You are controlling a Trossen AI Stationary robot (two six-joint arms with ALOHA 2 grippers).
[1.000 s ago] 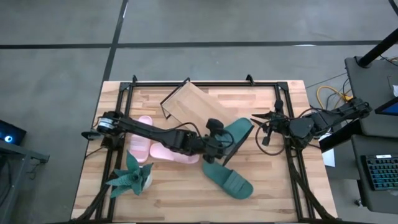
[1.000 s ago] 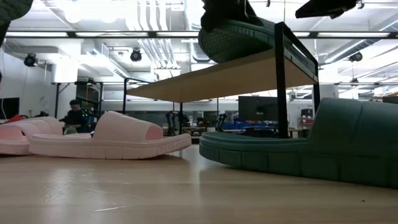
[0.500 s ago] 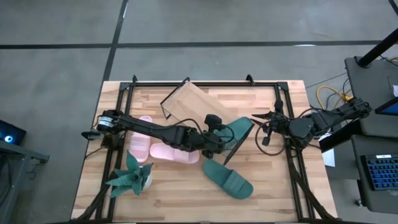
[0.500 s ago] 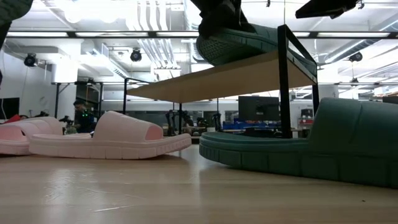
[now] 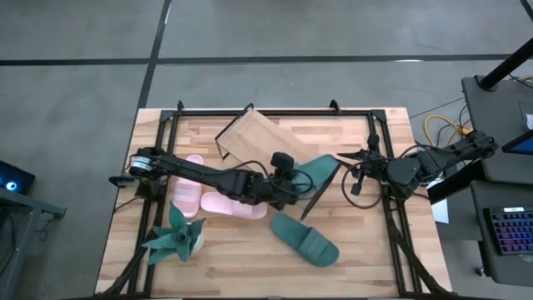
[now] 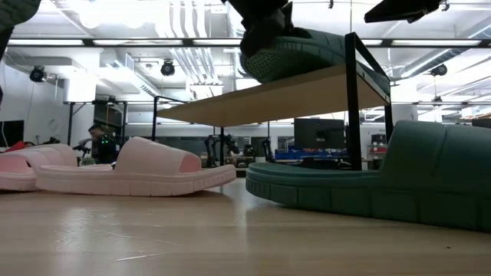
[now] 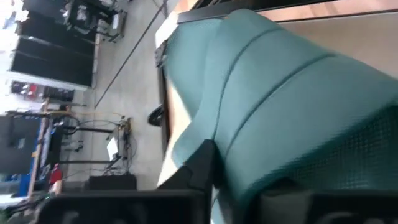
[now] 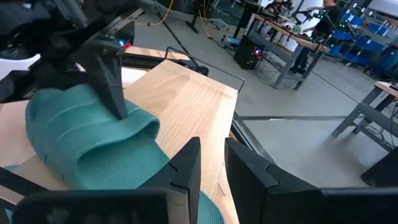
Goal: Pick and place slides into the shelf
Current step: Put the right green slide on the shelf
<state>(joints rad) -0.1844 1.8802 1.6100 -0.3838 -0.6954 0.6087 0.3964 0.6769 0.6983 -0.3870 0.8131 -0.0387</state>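
Note:
A dark green slide (image 5: pixel 321 171) lies sole-down on the right end of the shelf (image 5: pixel 250 137), a light wood board on black wire legs standing askew mid-table. My left gripper (image 5: pixel 289 179) is at that slide's left end, just above it in the low view (image 6: pixel 265 15); the slide (image 7: pixel 280 93) fills its wrist view. Whether they touch, I cannot tell. My right gripper (image 5: pixel 343 162) hovers off the shelf's right corner, its fingers a narrow gap apart (image 8: pixel 211 165) with nothing between them. A second green slide (image 5: pixel 304 238) and two pink slides (image 5: pixel 235 204) (image 5: pixel 187 192) lie flat on the table.
A green leafy toy plant (image 5: pixel 175 237) stands near the table's front left. A black metal frame (image 5: pixel 379 125) runs around the tabletop. In the low view the second green slide (image 6: pixel 368 188) lies in front of the shelf (image 6: pixel 268 96). Bare wood shows at the table's front right.
My left gripper has drawn back a little toward the table's left and far edge. The green slide's left end has sunk slightly and now lies lower on the shelf board. My right gripper has kept still.

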